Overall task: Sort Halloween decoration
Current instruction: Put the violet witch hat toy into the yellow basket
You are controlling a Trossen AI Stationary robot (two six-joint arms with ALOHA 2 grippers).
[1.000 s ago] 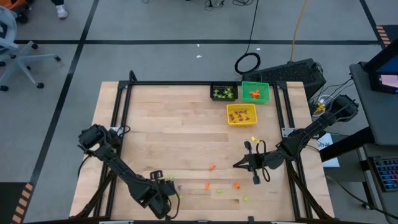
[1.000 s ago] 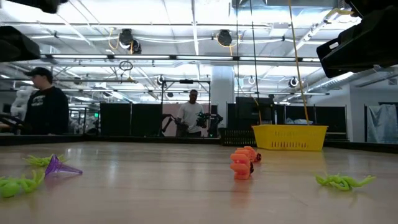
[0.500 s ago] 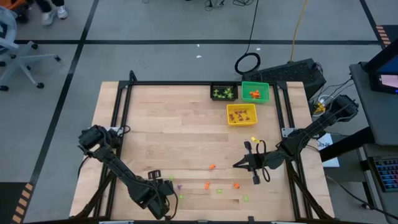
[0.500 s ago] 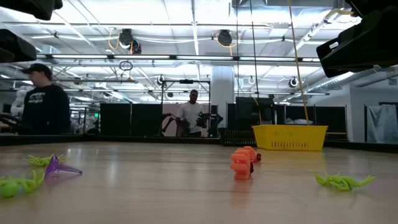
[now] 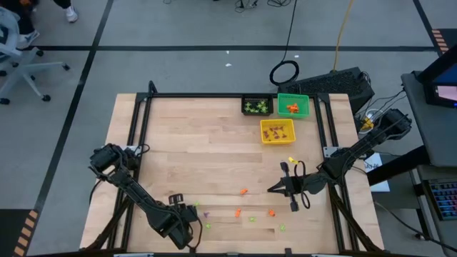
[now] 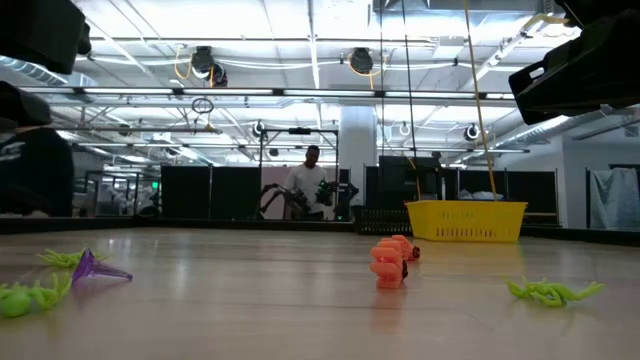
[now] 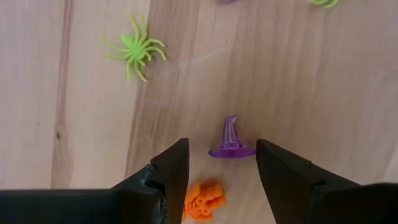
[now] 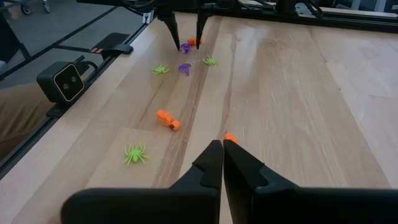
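Halloween decoration lies scattered on my wooden table (image 5: 200,150): the yellow bin (image 5: 277,131), green bin (image 5: 293,106) and black bin (image 5: 256,106) hold sorted pieces at the far edge; my left gripper (image 7: 217,163) hangs fingers parted over a purple witch hat (image 7: 231,139), an orange trinket (image 7: 205,199) just beside it, a green spider (image 7: 135,49) farther off; my right gripper (image 8: 222,152) waits clenched, empty, mid-table.

1. A wooden counter (image 5: 200,157) in a black frame stands on a grey floor (image 5: 178,68) crossed by dark tape lines.
2. An office chair (image 5: 18,61) sits at the far left.
3. Beyond, ceiling lights (image 6: 310,45) shine over dark partitions (image 6: 210,192), where a person (image 6: 305,185) stands.
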